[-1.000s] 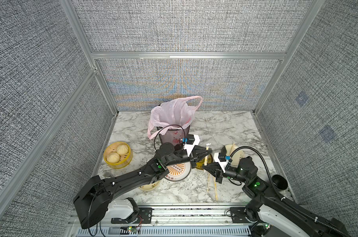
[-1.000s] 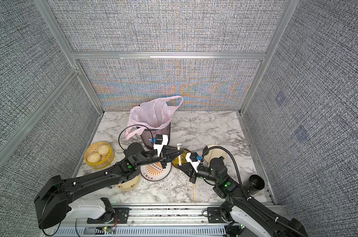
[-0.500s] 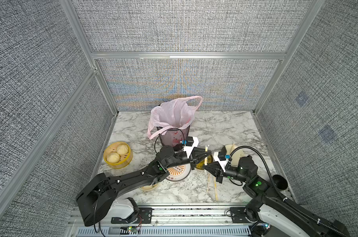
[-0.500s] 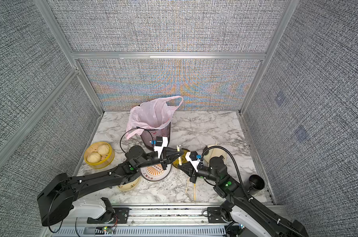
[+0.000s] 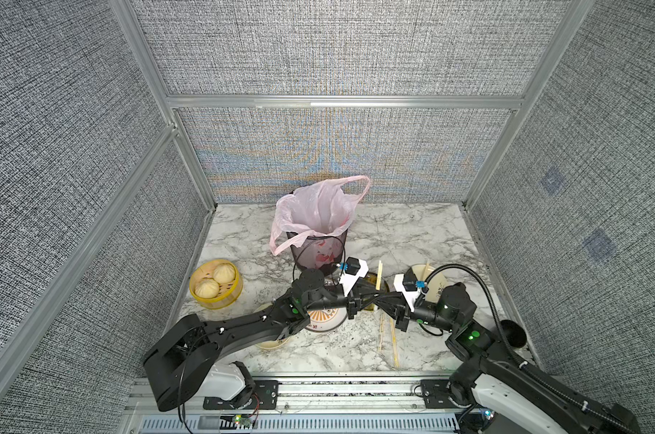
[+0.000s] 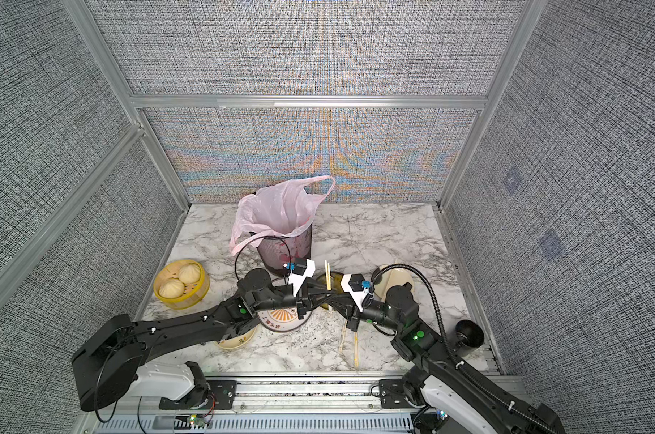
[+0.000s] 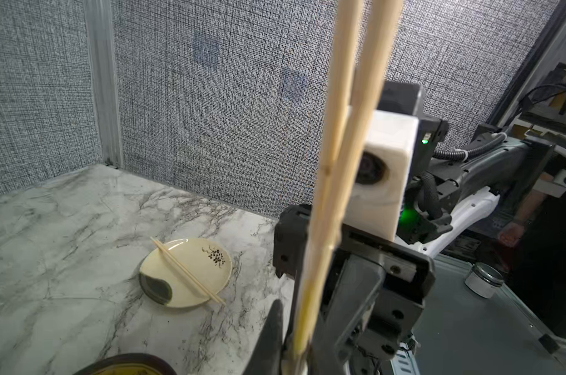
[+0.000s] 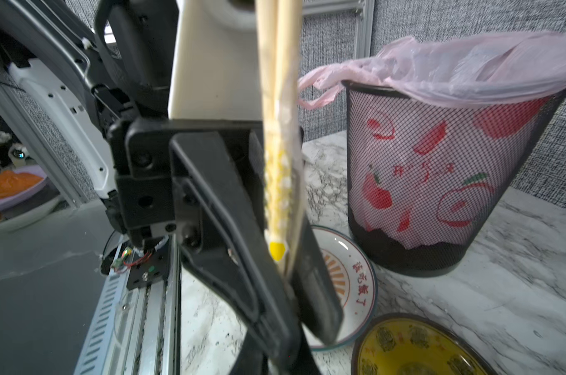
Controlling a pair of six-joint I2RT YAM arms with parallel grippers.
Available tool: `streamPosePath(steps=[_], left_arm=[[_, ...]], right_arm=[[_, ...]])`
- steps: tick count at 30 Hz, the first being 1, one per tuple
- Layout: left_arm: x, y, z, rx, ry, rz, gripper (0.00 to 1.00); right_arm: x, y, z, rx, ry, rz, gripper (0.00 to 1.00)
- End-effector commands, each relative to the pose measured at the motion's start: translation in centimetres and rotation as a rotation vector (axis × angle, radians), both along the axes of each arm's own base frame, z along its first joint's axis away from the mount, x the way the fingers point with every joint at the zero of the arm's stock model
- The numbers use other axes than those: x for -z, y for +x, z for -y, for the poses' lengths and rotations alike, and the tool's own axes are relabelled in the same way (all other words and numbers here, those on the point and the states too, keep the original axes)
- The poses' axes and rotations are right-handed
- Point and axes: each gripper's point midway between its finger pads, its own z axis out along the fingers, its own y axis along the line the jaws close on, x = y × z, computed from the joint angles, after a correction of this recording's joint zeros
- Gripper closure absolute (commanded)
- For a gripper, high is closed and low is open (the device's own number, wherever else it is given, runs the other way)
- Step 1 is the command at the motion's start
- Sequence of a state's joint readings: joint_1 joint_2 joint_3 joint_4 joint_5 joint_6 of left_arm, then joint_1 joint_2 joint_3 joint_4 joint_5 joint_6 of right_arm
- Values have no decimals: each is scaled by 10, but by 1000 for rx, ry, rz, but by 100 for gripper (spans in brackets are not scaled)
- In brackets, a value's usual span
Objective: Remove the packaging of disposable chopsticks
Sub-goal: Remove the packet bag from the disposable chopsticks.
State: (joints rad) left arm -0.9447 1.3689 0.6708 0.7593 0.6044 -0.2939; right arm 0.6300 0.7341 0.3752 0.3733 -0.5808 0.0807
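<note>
Both grippers meet above the yellow bowl. A pair of disposable chopsticks rises from between them, seen too in both top views. Clear packaging with yellow print is bunched round the pair's lower end. My right gripper is shut on that wrapped end. The sticks also run between the jaws of my left gripper. A thin gap shows beside one finger, so its hold is unclear. Another bare pair lies across the cream plate. Two more chopstick pairs lie on the marble near the front.
A mesh bin with a pink bag stands just behind the grippers. A yellow steamer with buns is at the left. An orange-patterned plate and a cream bowl lie under the left arm. A black cup sits at the right.
The left wrist has shifted slightly toward the front. The left gripper has come down to meet the right one at the chopsticks' lower end, and the right arm has barely moved.
</note>
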Motion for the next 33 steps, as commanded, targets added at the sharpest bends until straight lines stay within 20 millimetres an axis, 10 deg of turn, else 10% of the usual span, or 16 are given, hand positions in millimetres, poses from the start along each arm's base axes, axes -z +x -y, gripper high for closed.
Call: streamPosePath(steps=[1,9,17,20,24,33], left_arm=[[28,-16,-1,80,107,-78,84],[-31,-11,-6,38,49,35,51],[-70,5,-8,-64,4,113,46],[-72,9,-5,-77,-4,130,48],[-70,9,0,-52,-8,128,83],[-34,7,3,-27,40,59,93]], right_arm=[[-41,0,2,13,117,138,100],[-6,4,5,45,65,81,100],[-2,1,2,18,50,68,100],[-1,-1,1,9,49,70,100],[-1,-1,2,12,49,73,100],[-14,-2,3,16,81,91,100]])
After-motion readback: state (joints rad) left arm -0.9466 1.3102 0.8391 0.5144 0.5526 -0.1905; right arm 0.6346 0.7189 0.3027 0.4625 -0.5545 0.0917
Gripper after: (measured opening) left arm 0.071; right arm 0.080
